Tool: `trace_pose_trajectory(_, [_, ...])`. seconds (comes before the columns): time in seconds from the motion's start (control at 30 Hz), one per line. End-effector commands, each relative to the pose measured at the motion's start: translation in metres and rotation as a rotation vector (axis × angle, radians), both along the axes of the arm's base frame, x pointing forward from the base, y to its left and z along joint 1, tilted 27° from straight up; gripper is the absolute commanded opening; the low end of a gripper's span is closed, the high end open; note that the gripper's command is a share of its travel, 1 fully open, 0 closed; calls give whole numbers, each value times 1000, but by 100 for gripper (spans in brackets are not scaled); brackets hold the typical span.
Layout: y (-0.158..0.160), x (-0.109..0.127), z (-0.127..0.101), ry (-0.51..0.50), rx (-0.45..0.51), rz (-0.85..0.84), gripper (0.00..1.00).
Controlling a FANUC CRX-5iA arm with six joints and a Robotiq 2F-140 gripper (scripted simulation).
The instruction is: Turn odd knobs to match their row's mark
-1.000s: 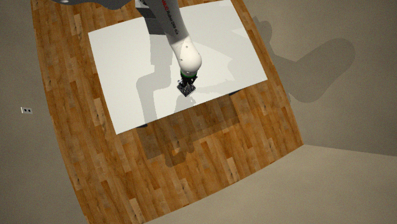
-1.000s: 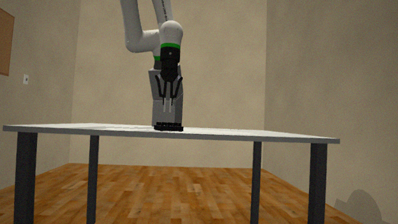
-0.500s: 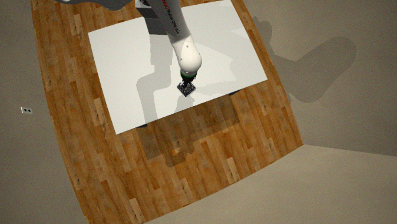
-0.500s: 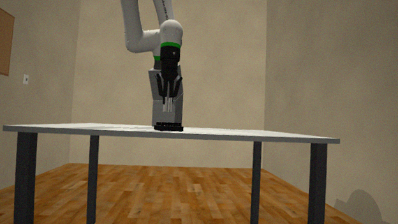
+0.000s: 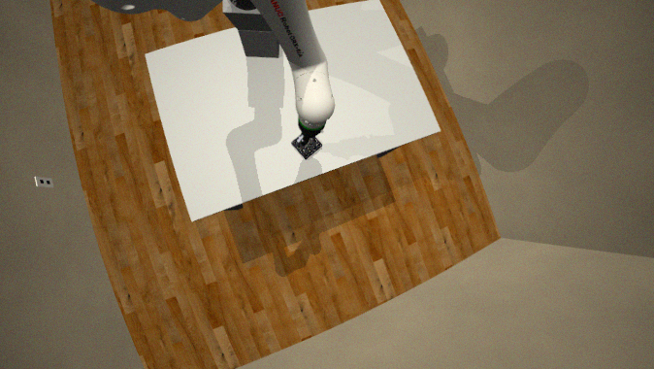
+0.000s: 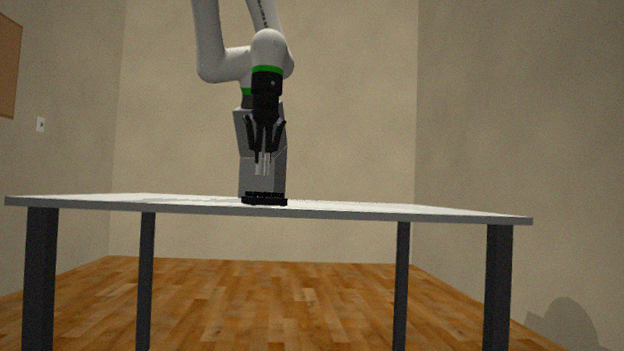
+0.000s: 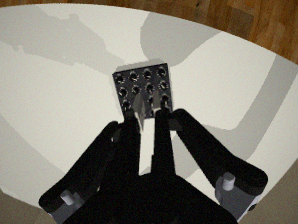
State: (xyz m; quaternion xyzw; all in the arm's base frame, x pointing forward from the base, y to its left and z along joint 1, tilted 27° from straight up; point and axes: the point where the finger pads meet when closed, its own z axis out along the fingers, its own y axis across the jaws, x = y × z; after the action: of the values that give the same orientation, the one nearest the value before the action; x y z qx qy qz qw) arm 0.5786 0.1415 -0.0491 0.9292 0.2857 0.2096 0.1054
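The small black knob box [image 5: 308, 147] [image 6: 264, 200] [image 7: 143, 86] stands flat on the white table [image 5: 204, 97] [image 6: 126, 201] [image 7: 60, 96], near its front edge. Its knobs show as dark dots ringed by small white marks in the wrist view; their white lines and the printed names are too small to read. My gripper [image 6: 263, 173] [image 7: 148, 100] points straight down and hangs a short way above the box, clear of the knobs. Its fingers are drawn close together with a narrow gap and hold nothing. In the top view the arm hides most of the gripper.
The robot's grey base block [image 5: 262, 41] [image 6: 242, 138] stands on the table behind the box. The table edge [image 6: 377, 214] is close to the box on the front side. The wooden floor [image 5: 291, 272] lies below.
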Motion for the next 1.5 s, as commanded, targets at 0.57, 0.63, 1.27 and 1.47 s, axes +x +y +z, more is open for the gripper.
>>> trace_pose_trajectory(0.57, [0, 0, 0, 2, 0, 0, 12])
trace_pose_trajectory(0.63, [0, 0, 0, 2, 0, 0, 12])
trace_pose_trajectory(1.27, [-1, 6, -10, 2, -1, 0, 12])
trace_pose_trajectory(1.47, [-1, 8, -14, 2, -1, 0, 12])
